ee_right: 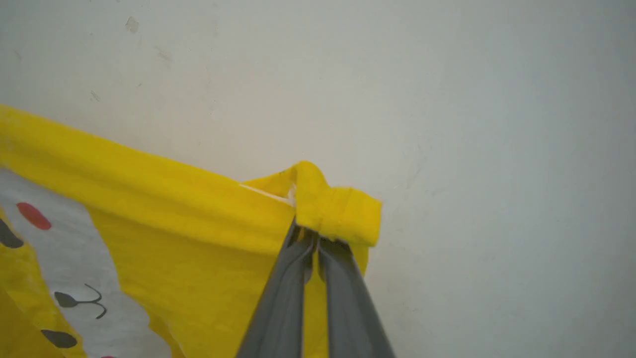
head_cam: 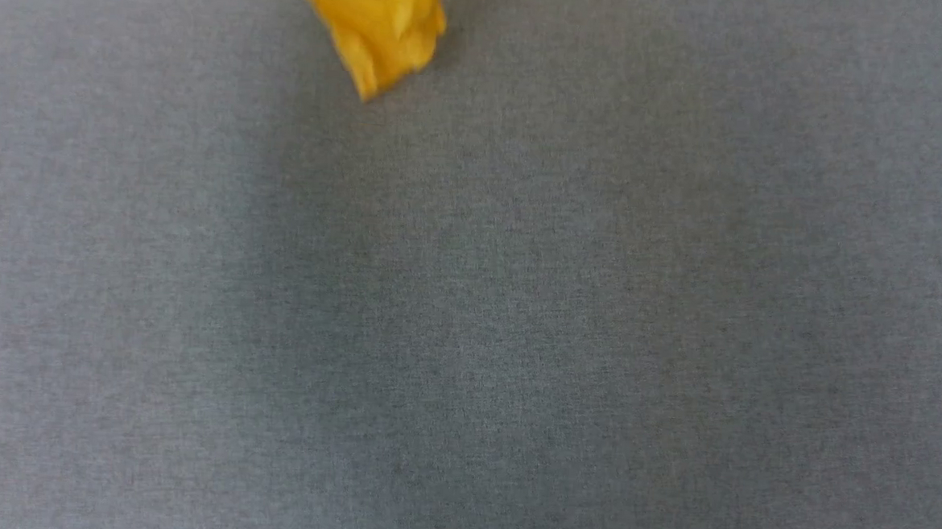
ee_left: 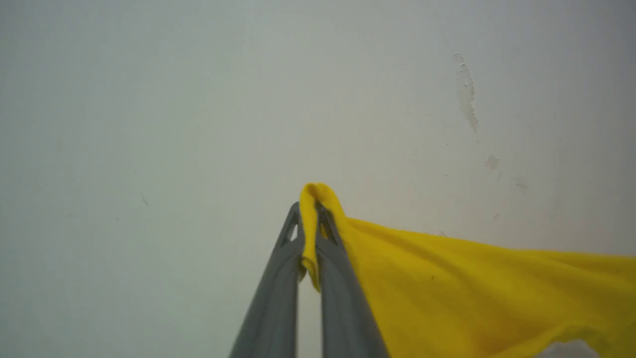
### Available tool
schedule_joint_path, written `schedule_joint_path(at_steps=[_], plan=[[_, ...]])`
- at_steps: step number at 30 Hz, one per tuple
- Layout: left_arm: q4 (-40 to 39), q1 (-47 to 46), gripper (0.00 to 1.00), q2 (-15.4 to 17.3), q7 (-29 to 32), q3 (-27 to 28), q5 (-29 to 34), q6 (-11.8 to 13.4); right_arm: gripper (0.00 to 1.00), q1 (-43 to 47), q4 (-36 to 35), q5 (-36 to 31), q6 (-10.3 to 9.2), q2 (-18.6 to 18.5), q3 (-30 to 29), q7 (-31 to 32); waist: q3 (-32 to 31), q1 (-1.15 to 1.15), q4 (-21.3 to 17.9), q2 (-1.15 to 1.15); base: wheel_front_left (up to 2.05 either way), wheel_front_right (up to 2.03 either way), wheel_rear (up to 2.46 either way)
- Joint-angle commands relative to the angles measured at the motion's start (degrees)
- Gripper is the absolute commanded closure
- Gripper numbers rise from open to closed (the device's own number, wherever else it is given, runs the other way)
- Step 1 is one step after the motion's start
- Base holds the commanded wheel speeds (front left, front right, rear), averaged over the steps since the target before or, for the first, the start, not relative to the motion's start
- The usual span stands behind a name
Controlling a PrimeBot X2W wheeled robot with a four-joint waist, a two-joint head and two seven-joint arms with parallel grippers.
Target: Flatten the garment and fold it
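Grey fabric table; yellow T-shirt hangs above its far edge, stretched between left claw and right claw, each clenched on a cloth edge. Flattening step, I judge; next: lower, spread flat.

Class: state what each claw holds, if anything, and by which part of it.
The yellow T-shirt: left claw pinches a fold of its edge, right claw a bunched edge fold.
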Motion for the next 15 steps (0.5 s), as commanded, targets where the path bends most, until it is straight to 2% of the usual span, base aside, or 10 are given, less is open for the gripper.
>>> schedule_joint_path(at_steps=[1,7,15], plan=[[0.6,-0.4,1.00,0.8,-0.4,0.2,0.4,0.1,1.00,-0.5,0.6,-0.4,-0.14,-0.3,-0.2,-0.4,2.4,-0.01,-0.1,0.00,0.00,0.00,0.00],[6.5,-3.5,1.00,-0.3,-1.8,-1.5,0.9,-1.4,1.00,-3.4,6.0,0.0,-0.14,1.2,2.7,-3.7,6.4,-0.01,0.9,0.00,0.00,0.00,0.00],[13.8,-1.5,1.00,-2.5,-4.8,-2.0,-0.5,-3.0,1.00,-3.1,12.3,2.9,-0.14,3.1,9.2,-7.3,9.4,-0.01,1.9,0.00,0.00,0.00,0.00]])
